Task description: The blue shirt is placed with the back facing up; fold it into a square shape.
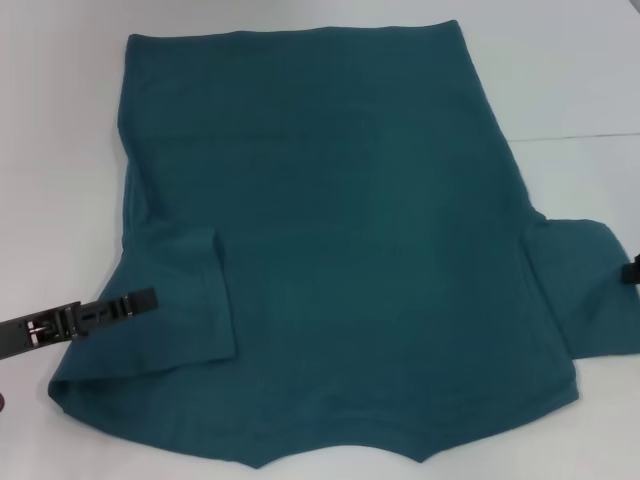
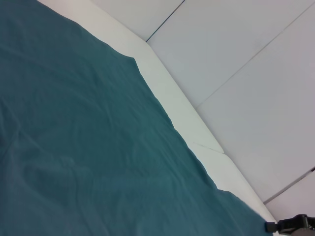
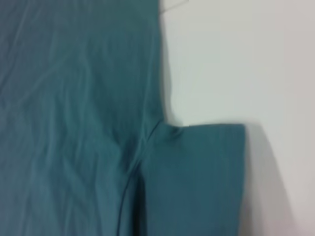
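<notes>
Head view: blue shirt (image 1: pixel 340 240) spread flat on white table (image 1: pixel 580 80), hem far, collar edge near. Left sleeve already folded inward onto the body; right sleeve flat, outside the body. Left gripper (image 1: pixel 140 299) over the folded sleeve's outer edge, fingers partly open, nothing visibly held. Right gripper (image 1: pixel 632 270) at the right sleeve's outer edge; closed, most likely pinching it. Step judged: sleeve folding. Next calls for carrying the right sleeve edge inward.

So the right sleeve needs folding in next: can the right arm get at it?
Probably yes. The right gripper sits at the outer edge of the spread sleeve of the blue shirt, most likely already pinching it.
</notes>
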You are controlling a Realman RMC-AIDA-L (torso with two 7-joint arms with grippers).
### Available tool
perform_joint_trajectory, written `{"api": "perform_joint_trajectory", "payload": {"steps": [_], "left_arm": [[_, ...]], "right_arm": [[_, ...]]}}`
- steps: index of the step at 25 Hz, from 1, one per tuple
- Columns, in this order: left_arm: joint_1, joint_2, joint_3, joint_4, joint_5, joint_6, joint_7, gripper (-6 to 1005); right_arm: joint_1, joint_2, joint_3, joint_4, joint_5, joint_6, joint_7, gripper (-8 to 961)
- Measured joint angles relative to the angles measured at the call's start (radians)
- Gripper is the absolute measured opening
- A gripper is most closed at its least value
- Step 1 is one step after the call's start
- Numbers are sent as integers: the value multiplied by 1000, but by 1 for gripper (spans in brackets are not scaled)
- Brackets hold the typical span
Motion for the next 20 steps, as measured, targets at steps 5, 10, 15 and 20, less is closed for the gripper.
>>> {"api": "perform_joint_trajectory", "payload": {"steps": [5,10,15,20], "left_arm": [[1,0,0,0,0,1,0,596],[1,0,-1,0,0,3,0,596],[1,0,-2,0,0,2,0,596],[1,0,-1,0,0,1,0,596]], "right_arm": [[-10,-17,-4,-25,-4,-9,20,11],[-8,-27,-1,-29,-51,-1,41,16],[-6,-28,-1,-40,-65,2,51,21],[-5,-26,-1,-53,-61,-2,59,26]]}}
